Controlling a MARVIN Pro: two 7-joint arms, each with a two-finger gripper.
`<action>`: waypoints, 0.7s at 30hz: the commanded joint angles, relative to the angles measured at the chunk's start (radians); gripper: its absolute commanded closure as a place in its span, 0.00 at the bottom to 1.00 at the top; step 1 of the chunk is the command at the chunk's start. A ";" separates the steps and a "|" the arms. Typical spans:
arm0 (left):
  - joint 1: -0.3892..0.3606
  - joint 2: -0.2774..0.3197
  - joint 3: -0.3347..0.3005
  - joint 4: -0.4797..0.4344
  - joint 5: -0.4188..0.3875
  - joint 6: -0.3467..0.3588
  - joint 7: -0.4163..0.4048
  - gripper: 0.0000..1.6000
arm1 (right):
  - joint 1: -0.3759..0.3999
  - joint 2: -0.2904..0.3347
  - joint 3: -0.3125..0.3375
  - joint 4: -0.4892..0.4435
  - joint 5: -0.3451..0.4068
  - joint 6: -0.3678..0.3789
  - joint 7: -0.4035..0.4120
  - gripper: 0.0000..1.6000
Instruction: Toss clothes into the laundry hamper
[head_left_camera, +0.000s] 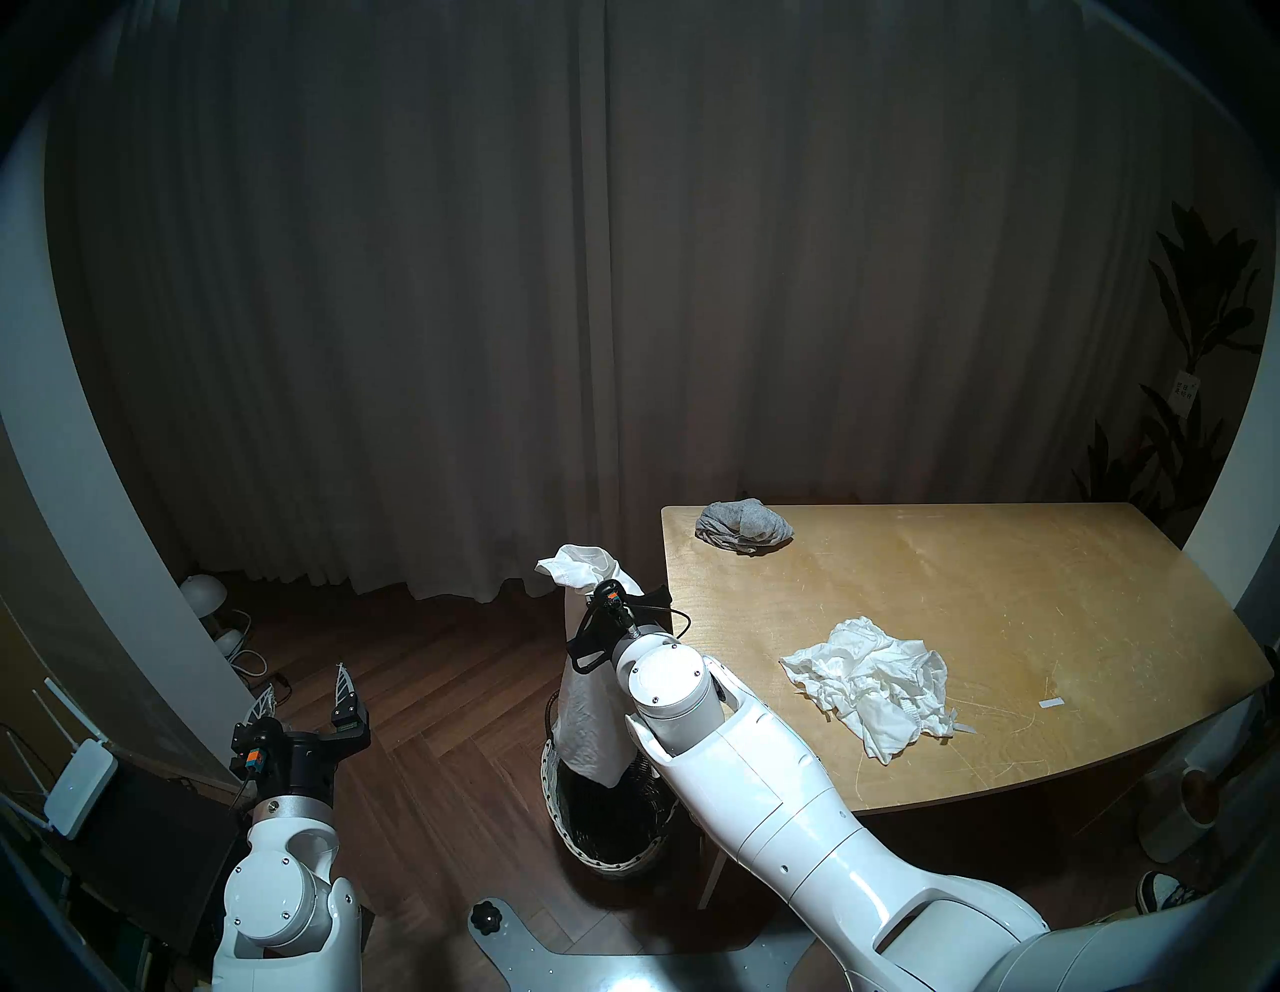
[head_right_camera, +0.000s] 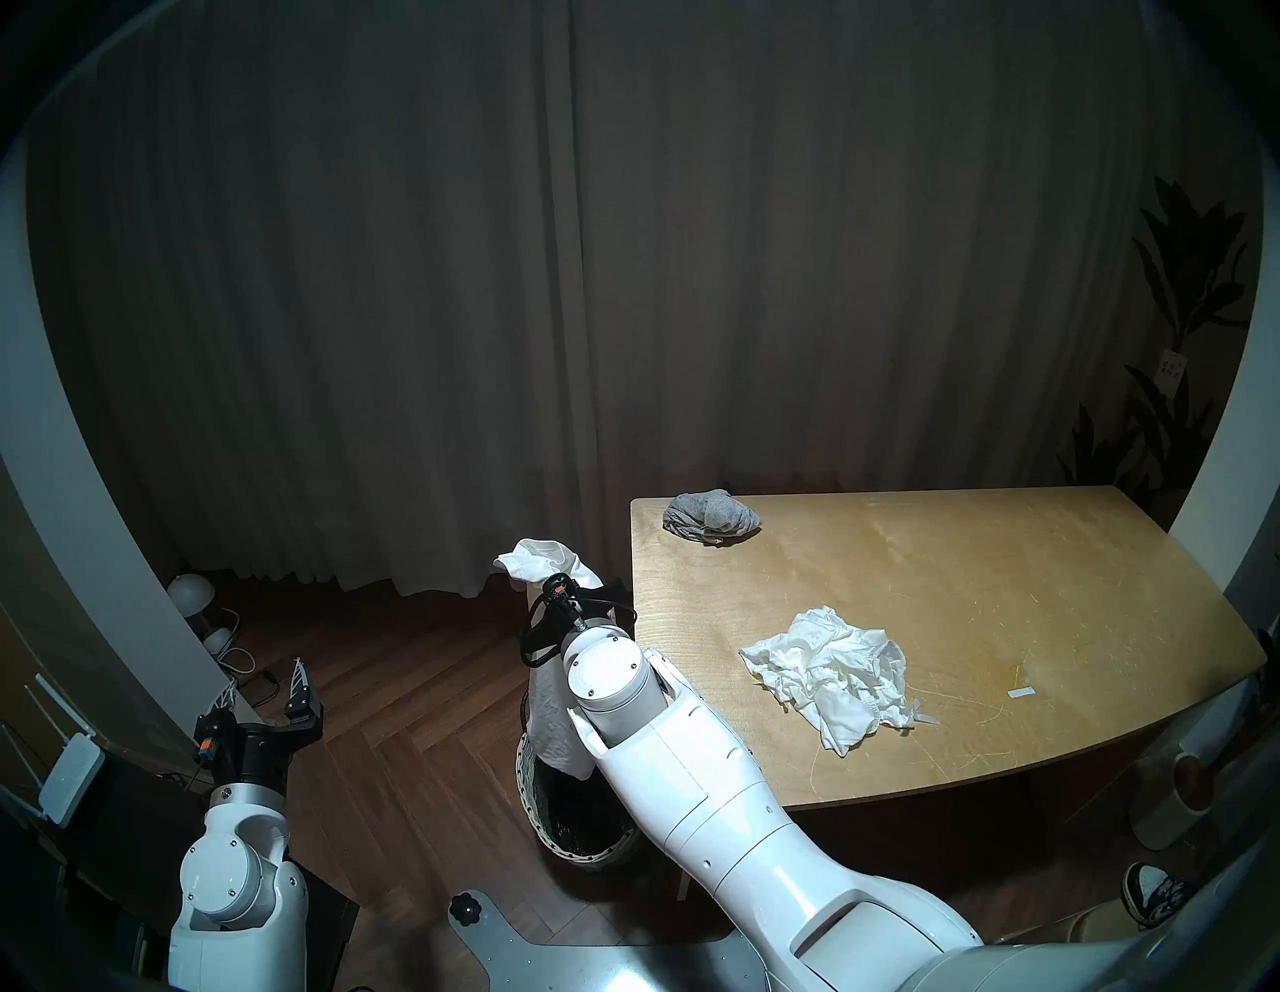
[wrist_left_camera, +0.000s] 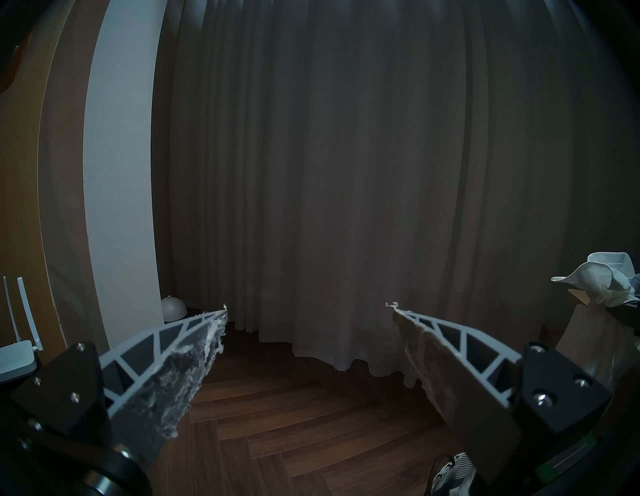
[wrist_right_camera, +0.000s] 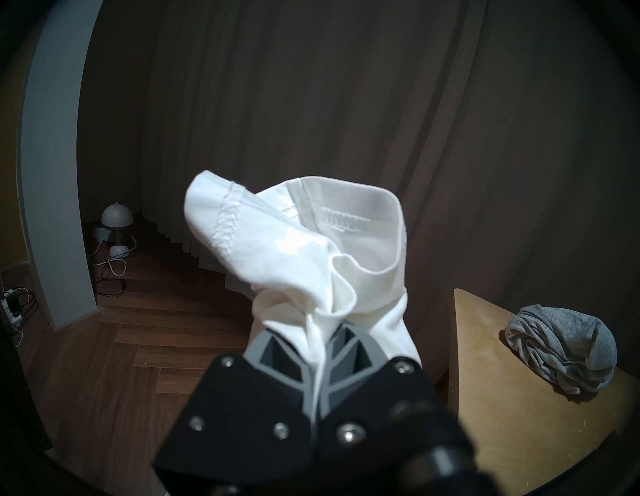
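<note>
Right gripper (wrist_right_camera: 320, 332): jaws pressed together on a white garment (wrist_right_camera: 304, 256), a hemmed bunch standing up past the fingertips, the rest hanging straight down below the wrist. Laundry hamper (head_left_camera: 554, 783): woven, round, directly beneath this gripper on the floor; the garment's lower end reaches its rim. Grey knit garment (wrist_right_camera: 561, 350): bundled on the wooden table (head_left_camera: 1039, 609), ahead and to the gripper's right. Second white garment (head_left_camera: 873, 679): crumpled on the same table, right of the arm and nearer the robot. Left gripper (wrist_left_camera: 308, 308): fingers spread wide, nothing between them, well left of the hamper, facing the curtain (wrist_left_camera: 346, 156).
</note>
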 joint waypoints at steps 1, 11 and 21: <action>-0.002 -0.006 0.014 -0.034 0.014 -0.001 0.006 0.00 | -0.001 0.017 0.022 -0.043 0.010 -0.028 -0.001 1.00; -0.008 -0.007 0.031 -0.033 0.029 0.002 0.006 0.00 | -0.001 0.033 0.029 -0.033 0.002 -0.037 -0.017 0.00; -0.006 -0.016 0.029 -0.031 0.023 -0.010 0.012 0.00 | 0.005 0.042 0.003 -0.076 -0.006 -0.040 0.006 0.00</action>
